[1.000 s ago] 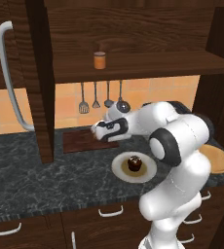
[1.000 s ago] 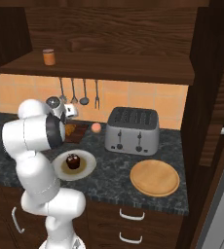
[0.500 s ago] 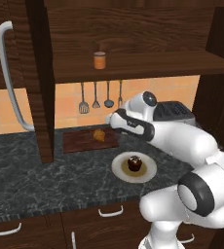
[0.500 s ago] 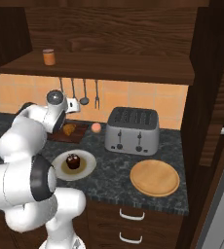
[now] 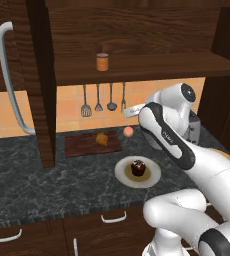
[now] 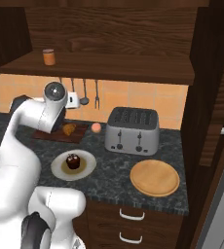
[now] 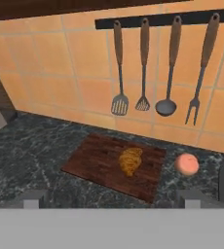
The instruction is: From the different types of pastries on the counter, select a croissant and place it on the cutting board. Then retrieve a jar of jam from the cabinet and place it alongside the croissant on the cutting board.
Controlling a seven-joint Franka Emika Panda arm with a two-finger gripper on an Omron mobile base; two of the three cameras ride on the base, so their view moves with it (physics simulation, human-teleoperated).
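Dark marbled counter (image 5: 47, 185) beneath wooden cabinetry and an orange tiled backsplash forms the work surface. On it, near the wall, lies the dark wooden cutting board (image 7: 115, 166), and the croissant (image 7: 130, 160) rests on the board's middle, apart from the robot. The first part of the task therefore reads as done. Just beside the board's right end sits a small round pinkish fruit (image 7: 187, 164), off the board. Nearer the front edge stands a pale plate (image 5: 123, 175) carrying a dark chocolate cupcake (image 5: 138, 168). A rail of four hanging utensils (image 7: 155, 73) (slotted turner, whisk-like tool, ladle, fork) runs along the tiles above the board. To the right stand a grey toaster (image 6: 132, 130) and a round wooden board (image 6: 154, 176).

The gripper (image 7: 111, 200) is raised over the counter, looking down at the board; its fingers stand spread wide and hold nothing, with only the two tips showing at the bottom of the hand view.

Remaining work: the jam jar (image 5: 102, 62), a small orange container with a pale top, stands on the open shelf of the cabinet, above and well apart from the board. It appears untouched. As judged from this arrangement, the arm must reach up to the shelf, grasp the jar, and set it on the board next to the croissant.
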